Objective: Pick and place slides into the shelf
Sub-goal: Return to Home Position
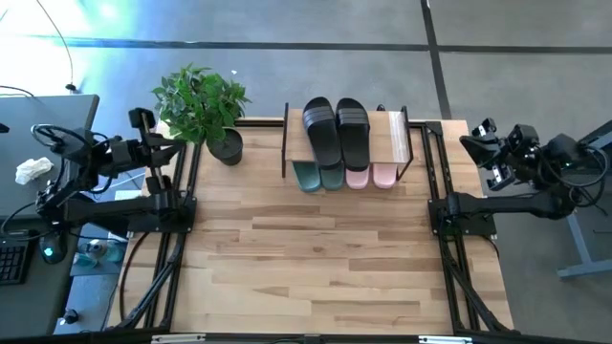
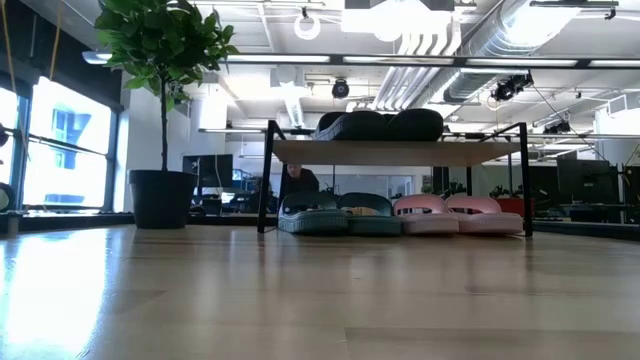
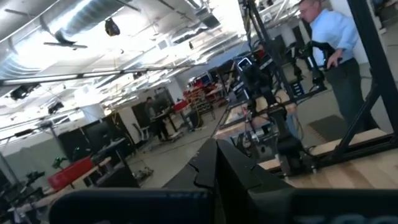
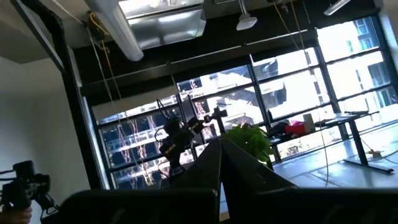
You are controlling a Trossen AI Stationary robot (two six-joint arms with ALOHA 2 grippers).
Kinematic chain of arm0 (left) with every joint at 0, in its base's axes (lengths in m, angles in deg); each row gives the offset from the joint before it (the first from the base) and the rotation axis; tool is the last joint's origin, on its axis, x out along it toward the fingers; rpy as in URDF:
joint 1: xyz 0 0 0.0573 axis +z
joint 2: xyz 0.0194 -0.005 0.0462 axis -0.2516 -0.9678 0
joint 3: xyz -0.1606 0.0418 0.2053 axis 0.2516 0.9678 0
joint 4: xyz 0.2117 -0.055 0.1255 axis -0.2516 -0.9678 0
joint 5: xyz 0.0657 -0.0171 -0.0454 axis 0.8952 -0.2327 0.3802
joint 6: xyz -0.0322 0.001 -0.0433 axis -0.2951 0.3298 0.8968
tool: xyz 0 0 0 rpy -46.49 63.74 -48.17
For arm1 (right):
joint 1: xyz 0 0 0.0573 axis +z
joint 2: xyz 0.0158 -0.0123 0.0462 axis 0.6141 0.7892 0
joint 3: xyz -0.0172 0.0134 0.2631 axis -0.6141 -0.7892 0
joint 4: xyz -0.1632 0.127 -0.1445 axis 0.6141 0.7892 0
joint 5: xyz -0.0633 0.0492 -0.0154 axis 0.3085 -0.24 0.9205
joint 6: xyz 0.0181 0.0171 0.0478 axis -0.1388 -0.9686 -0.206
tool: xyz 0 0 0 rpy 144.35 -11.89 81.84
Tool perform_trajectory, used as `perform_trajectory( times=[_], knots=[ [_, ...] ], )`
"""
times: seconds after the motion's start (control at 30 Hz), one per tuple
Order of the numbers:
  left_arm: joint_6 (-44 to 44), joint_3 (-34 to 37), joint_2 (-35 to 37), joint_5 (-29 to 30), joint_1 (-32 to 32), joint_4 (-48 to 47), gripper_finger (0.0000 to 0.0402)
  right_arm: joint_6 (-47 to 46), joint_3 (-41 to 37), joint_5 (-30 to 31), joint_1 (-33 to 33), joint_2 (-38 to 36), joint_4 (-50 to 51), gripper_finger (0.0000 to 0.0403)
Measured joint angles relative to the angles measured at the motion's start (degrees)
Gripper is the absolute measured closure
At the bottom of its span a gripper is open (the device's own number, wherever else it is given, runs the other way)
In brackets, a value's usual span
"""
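On and under the shelf (image 1: 394, 134), six slides (image 1: 319, 129), well apart from closed, empty left hand (image 1: 175, 146) and right hand (image 1: 468, 143).

From above, the tabletop (image 1: 316, 258) is evenly and softly lit, with only faint shadows beside the plant (image 1: 201, 100) and under the shelf (image 1: 395, 134). A bright glare washes the floor (image 1: 96, 24) beyond its far left corner. At table height, windows (image 2: 65, 150) past the left edge throw a pale sheen along the boards, ceiling lights (image 2: 385, 15) burn out to white, and the black slides (image 2: 380, 125) read as dark shapes against them. The right wrist view faces a bright window wall (image 4: 348, 68) and a glaring ceiling panel (image 4: 165, 25), so everything near it shows in silhouette. The left wrist view is more evenly lit under a pale ceiling (image 3: 155, 37).
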Motion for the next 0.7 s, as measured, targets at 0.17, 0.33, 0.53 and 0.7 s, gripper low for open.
perform_trajectory(
  times=[0.17, 0.33, 0.53, 0.7],
  knots=[
    [0.29, 0.0, 3.1, 0.93, 0.0, -2.06, 0.0402, -1.15, -2.11, 0.15, 0.0, -3.22, -0.7, 0.0403],
    [0.59, 0.75, 6.94, 1.75, 0.0, -2.39, 0.0402, -1.39, -4.27, 0.55, 0.0, -7.02, -1.4, 0.0403],
    [2.37, 3.33, 12.6, 3.82, 0.0, -3.51, 0.0402, -1.77, -8.63, 0.71, 0.0, -11.54, -5.67, 0.0403],
    [3.93, 6.46, 17.89, 4.8, 0.0, -3.78, 0.0402, -2.43, -9.42, 0.89, 0.0, -10.59, -5.61, 0.0403]
  ],
)
